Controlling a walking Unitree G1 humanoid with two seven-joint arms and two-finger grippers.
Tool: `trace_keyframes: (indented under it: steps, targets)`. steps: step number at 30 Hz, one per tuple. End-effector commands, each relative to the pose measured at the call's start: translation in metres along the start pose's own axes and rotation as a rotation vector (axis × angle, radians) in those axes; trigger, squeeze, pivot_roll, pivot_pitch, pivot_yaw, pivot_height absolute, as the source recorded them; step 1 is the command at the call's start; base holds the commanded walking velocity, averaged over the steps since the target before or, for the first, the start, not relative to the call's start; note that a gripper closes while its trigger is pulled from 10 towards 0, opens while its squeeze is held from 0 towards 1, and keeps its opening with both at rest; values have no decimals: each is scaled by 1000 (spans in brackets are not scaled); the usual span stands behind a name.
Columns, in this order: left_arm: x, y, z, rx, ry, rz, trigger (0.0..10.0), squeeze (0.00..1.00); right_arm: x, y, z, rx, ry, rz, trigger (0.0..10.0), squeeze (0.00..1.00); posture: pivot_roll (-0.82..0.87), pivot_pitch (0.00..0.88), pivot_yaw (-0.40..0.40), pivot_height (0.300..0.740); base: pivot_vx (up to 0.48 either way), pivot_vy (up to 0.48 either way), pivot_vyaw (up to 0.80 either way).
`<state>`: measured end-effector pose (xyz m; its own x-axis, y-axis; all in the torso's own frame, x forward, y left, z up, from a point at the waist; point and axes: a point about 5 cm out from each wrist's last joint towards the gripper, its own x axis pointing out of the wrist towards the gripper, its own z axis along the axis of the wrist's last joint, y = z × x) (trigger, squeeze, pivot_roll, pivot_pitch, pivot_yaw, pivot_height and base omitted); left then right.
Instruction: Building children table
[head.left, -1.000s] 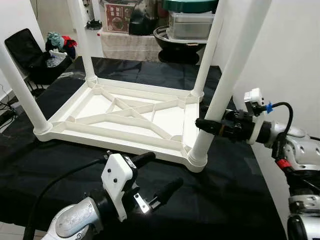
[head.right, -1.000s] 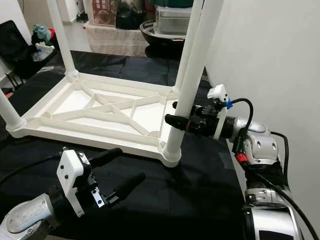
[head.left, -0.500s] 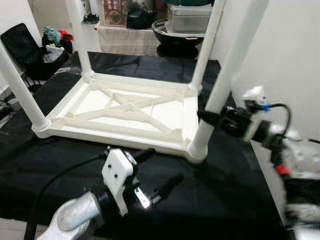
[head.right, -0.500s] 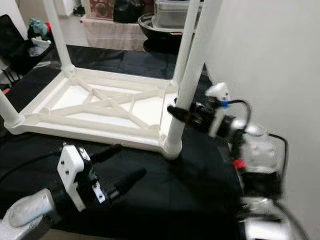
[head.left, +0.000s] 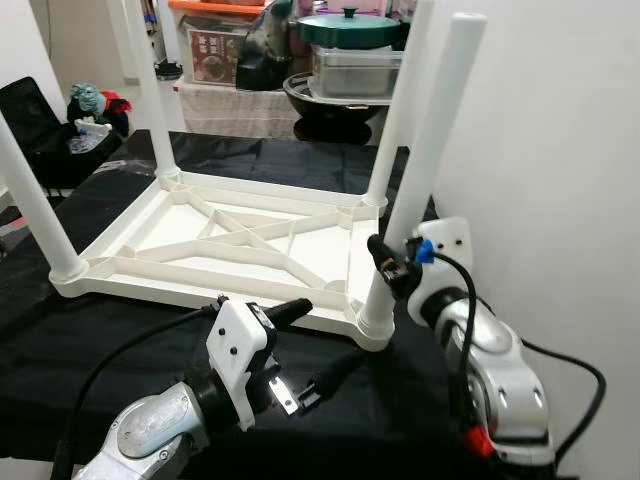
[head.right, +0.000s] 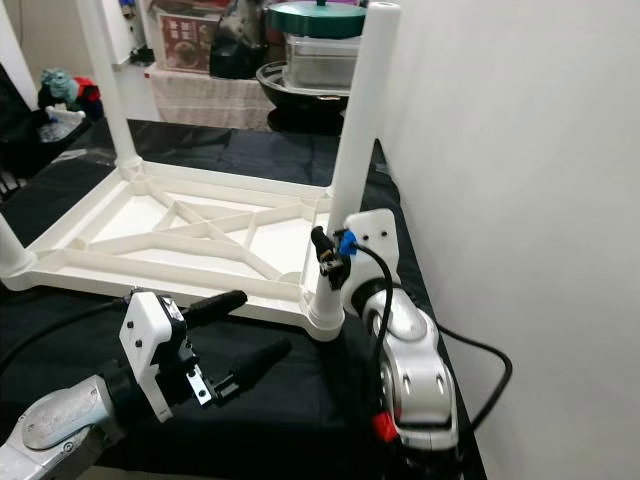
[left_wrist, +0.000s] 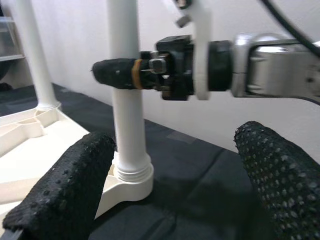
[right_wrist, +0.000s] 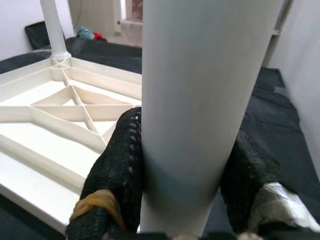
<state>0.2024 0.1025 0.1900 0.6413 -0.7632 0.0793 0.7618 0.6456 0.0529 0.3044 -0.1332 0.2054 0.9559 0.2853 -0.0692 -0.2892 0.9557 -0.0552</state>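
A white plastic children's table (head.left: 220, 250) lies upside down on a black cloth, its four legs pointing up. My right gripper (head.left: 385, 262) is shut on the near right leg (head.left: 425, 150), a little above its socket. In the right wrist view the two black fingers (right_wrist: 120, 165) press on either side of that leg (right_wrist: 195, 100). My left gripper (head.left: 310, 350) hovers open over the cloth, just in front of the table's near rim. It holds nothing. In the left wrist view the same leg (left_wrist: 127, 115) stands between its spread fingers (left_wrist: 75, 195).
A white wall (head.left: 560, 150) runs close along the right side of the leg and my right arm. Behind the table stands a shelf with pots and a clear plastic box. A black chair with clothes (head.left: 60, 110) is at far left. Black cloth (head.left: 120, 340) covers the worktop.
The camera has shifted, so the leg's top end now shows. My right arm has swung in from the right to the near side of the leg, still gripping it. The left gripper stays open.
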Motion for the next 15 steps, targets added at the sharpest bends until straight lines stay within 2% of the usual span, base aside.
trace_keyframes:
  steps: [1, 2, 3, 4, 5, 6, 7, 9, 10, 11, 14, 15]
  targets:
    - [2, -1, -2, 1, 7, -6, 10000, 0, 11, -2, -17, 37, 60, 82, 10000, 1000, -6, 27, -103, 740, 0, 0, 0]
    - [2, -1, -2, 1, 7, -6, 10000, 0, 11, -2, -17, 37, 60, 82, 10000, 1000, -6, 27, -103, 740, 0, 0, 0]
    - [2, -1, -3, 2, 8, -9, 10000, 0, 15, -9, -6, 27, -28, 148, 10000, 1000, 0, 26, -101, 740, 0, 0, 0]
    - [2, -1, -3, 2, 8, -9, 10000, 0, 15, -9, -6, 27, -28, 148, 10000, 1000, 0, 26, -101, 740, 0, 0, 0]
    - [2, -1, -3, 3, 9, -11, 10000, 0, 14, -9, 3, 44, -85, 217, 10000, 1000, 3, 28, -102, 740, 0, 0, 0]
    - [2, -1, -3, 3, 9, -11, 10000, 0, 12, -15, 10, -3, -120, 263, 10000, 1000, 8, 27, -98, 740, 0, 0, 0]
    - [1, -1, -2, 4, 10, -10, 10000, 0, 7, -20, 15, -22, -133, 351, 10000, 1000, 12, 29, -102, 740, 0, 0, 0]
    - [1, -1, -2, 4, 10, -10, 10000, 0, 7, -20, 15, -22, -133, 351, 10000, 1000, 12, 29, -102, 740, 0, 0, 0]
    - [0, -1, -2, 4, 9, -9, 10000, 0, 3, -21, 18, -33, -129, 404, 10000, 1000, 12, 29, -102, 740, 0, 0, 0]
    - [-1, -1, -2, 6, 10, -4, 10000, 0, -2, -34, 19, -76, -117, 462, 10000, 1000, 19, 33, -103, 740, 0, 0, 0]
    - [-1, -1, -2, 7, 10, -1, 10000, 0, -5, -43, 21, -99, -106, 496, 10000, 1000, 18, 33, -101, 740, 0, 0, 0]
    - [-3, 0, -1, 11, 13, 8, 10000, 0, -10, -63, 22, -91, -74, 600, 10000, 992, 20, 37, -95, 740, 0, 0, 0]
